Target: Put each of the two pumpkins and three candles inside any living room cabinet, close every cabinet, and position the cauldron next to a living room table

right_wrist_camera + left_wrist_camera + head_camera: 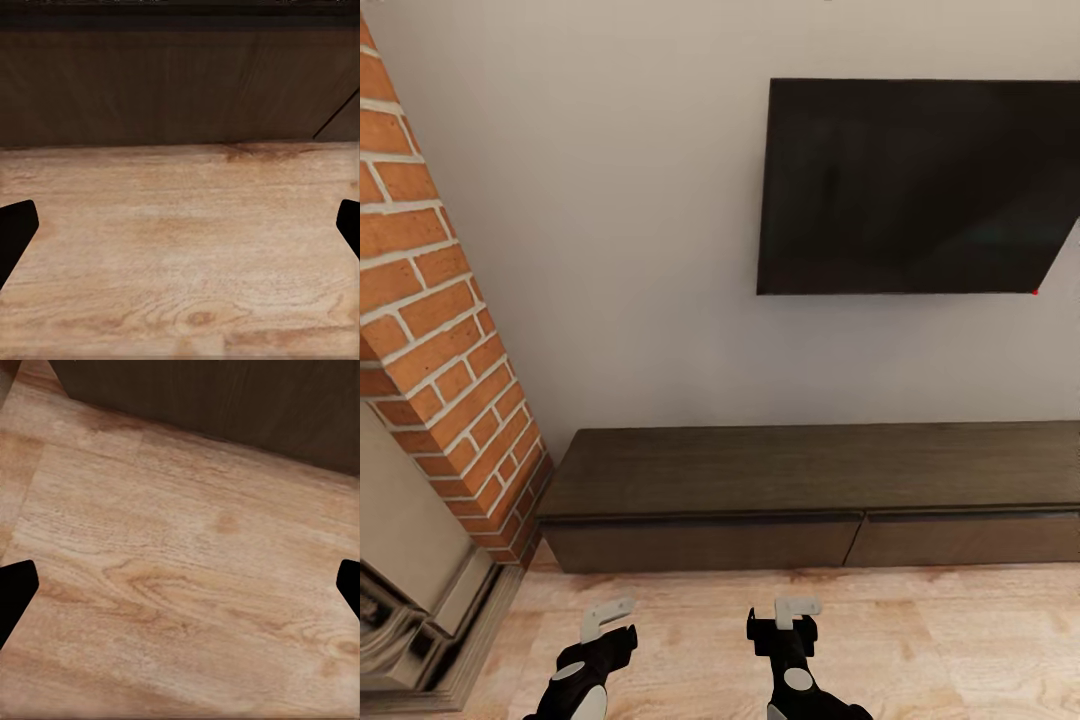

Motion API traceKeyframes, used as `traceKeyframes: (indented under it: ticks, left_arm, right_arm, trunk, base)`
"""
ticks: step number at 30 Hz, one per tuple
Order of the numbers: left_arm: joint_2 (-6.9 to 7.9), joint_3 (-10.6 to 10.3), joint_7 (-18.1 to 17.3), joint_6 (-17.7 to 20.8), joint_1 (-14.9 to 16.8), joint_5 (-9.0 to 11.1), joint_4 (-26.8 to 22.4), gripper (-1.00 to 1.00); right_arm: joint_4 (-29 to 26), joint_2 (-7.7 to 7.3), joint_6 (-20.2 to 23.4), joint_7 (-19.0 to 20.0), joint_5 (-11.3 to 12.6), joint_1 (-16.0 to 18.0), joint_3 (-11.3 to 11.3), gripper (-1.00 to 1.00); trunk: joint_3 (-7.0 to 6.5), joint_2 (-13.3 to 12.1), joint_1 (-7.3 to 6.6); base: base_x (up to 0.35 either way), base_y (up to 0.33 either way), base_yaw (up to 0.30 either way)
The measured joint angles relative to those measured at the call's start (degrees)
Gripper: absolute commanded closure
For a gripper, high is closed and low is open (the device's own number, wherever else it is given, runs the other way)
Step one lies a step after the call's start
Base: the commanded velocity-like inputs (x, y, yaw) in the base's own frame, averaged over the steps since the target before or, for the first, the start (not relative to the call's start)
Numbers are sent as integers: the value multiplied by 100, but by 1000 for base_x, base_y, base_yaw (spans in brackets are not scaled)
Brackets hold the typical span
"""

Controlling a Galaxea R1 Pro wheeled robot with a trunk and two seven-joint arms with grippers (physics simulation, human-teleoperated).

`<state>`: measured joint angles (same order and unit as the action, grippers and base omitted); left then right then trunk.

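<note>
Cabinet position, near to far from the pincers: the long, low dark-brown wood cabinet (pixel 810 495) stands directly ahead of both pincers, against the wall, with a strip of floor between it and the fingertips.

1. Left pincer (pixel 607 617): held low over the pale wood-plank floor (pixel 920 640), released. The left wrist view shows its two black fingertips (pixel 15 592) set wide apart at the frame edges, with only floorboards between them. It grasps nothing.

2. Right pincer (pixel 790 612): held just beside the left one, at about the same height, also released. The right wrist view shows its fingertips (pixel 15 229) wide apart over bare planks, and the cabinet's dark front rising just beyond them. It grasps nothing.

3. Cabinet: both wide handleless drawer fronts sit flush, shut. The seam between the two fronts lies slightly to the right of the right pincer. The flat top carries no objects.

4. Beyond the left pincer, to its left: a pale stone fireplace surround (pixel 410 590) with a red-brick chimney breast (pixel 440 310) above it, touching the cabinet's left end.

5. Farthest: the plain light-grey wall (pixel 610 250), with a flat black wall-mounted television screen (pixel 915 185) above the cabinet, right of both pincers.
</note>
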<state>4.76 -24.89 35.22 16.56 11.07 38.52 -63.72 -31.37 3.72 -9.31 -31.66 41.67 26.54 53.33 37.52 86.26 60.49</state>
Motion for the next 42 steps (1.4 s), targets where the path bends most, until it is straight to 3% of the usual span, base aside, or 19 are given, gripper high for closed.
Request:
traceKeyframes:
  ticks: [29, 42]
  left_arm:
    - [-30, 37, -45, -1, 4, -3, 567, -100]
    - [-28, 27, -92, 0, 82, 145, 1008, -100]
  right_arm:
    - [0, -6, 0, 0, 0, 0, 0, -100]
    - [8, -7, 0, 7, 1, 0, 0, -100]
  trunk:
    - [-416, -1164, -637]
    - [-582, -1685, -923]
  base:
    - [0, 0, 0]
    - [0, 0, 0]
